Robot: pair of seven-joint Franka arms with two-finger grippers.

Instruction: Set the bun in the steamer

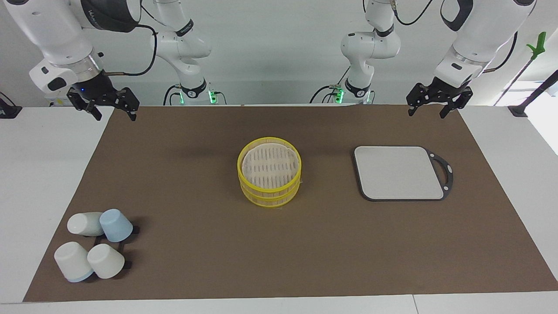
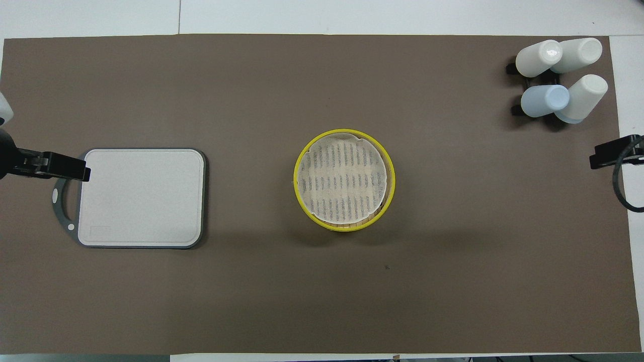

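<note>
The steamer (image 1: 266, 192) stands in the middle of the brown mat as two stacked yellow-rimmed tiers. From above, the steamer (image 2: 298, 187) shows only its pale slatted top. The bun is out of view. My right gripper (image 1: 114, 117) hangs open and empty over the mat's corner at the right arm's end, by the robots' edge. One of its fingers (image 2: 606, 157) shows in the overhead view. My left gripper (image 1: 427, 114) hangs open and empty over the corner at the left arm's end. One finger (image 2: 68, 171) covers the board's handle from above.
A flat grey board with a black handle (image 1: 399, 172) (image 2: 143, 197) lies beside the steamer toward the left arm's end. Several white cups and one blue cup (image 1: 115, 225) (image 2: 544, 100) stand on a black rack at the corner farthest from the robots, at the right arm's end.
</note>
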